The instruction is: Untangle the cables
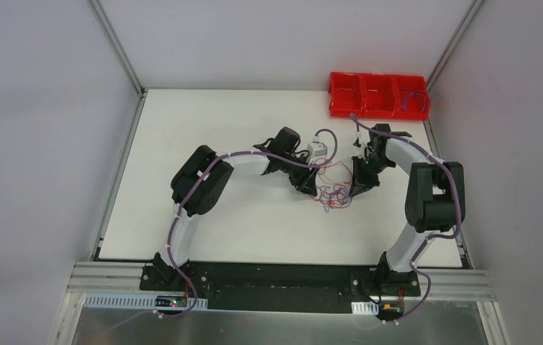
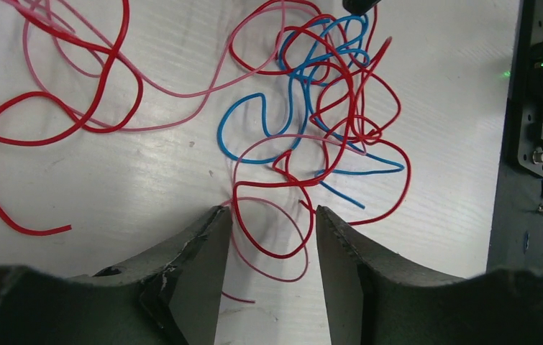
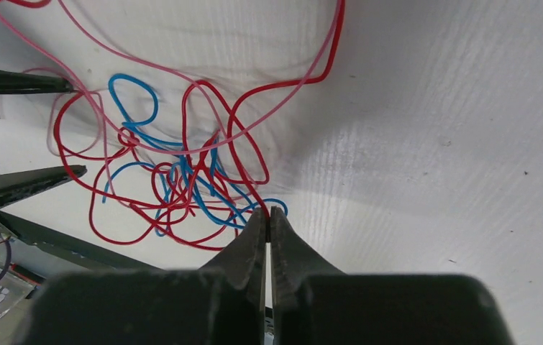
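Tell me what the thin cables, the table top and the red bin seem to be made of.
The cables: probably plastic-insulated wire, smooth and slightly glossy; they hold springy loops. The table top: matte white board with fine parallel grain; material unclear. The red bin: likely moulded plastic, uniformly bright, with compartments.

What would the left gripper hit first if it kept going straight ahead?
Probably the red cable loop lying between the left gripper's open fingers, then the red-and-blue cable tangle just beyond. How high it hovers is unclear, so it might pass over.
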Robot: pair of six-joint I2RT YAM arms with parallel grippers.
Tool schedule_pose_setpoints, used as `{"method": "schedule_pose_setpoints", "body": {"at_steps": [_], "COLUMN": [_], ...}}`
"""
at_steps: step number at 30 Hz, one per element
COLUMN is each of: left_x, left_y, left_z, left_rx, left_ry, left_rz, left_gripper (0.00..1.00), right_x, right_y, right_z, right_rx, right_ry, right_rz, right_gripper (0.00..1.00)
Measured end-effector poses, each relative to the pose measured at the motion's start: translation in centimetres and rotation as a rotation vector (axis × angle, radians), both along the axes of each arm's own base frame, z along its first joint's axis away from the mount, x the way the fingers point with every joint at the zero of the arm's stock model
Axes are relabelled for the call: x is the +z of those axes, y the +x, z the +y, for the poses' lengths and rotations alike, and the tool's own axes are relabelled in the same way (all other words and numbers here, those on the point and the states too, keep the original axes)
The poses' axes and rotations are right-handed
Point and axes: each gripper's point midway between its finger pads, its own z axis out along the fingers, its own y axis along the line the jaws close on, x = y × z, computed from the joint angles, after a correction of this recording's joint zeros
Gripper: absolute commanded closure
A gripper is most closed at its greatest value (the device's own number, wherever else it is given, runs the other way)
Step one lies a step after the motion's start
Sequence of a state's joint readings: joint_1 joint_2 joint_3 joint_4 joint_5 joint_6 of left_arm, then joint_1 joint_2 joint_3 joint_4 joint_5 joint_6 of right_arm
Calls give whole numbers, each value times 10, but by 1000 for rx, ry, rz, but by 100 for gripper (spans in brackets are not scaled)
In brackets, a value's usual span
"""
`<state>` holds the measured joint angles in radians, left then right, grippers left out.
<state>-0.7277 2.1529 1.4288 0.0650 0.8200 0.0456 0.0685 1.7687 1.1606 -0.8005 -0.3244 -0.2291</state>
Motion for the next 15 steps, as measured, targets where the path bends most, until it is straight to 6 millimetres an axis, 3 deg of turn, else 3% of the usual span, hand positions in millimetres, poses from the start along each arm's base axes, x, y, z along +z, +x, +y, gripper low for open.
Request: {"method": "schedule_pose_setpoints", "body": {"at_steps": [5,10,15], "left_x": [-3,-3,10], "left_y": [5,5,-16], "left_z": [0,1,28], "left_rx": [18,23,34], "left_ry": [15,20,30], "left_rz": [-11,-8,65], "left_gripper": [55,58,49], "right_x": [5,25,55], "right_y": [-2,-3,3], "right_z": [5,17,32], "right_rx": [-3,9,41], "right_ry": [40,117,216], "right_rz": [7,-16,-89], "right_gripper": [100,100,100]}}
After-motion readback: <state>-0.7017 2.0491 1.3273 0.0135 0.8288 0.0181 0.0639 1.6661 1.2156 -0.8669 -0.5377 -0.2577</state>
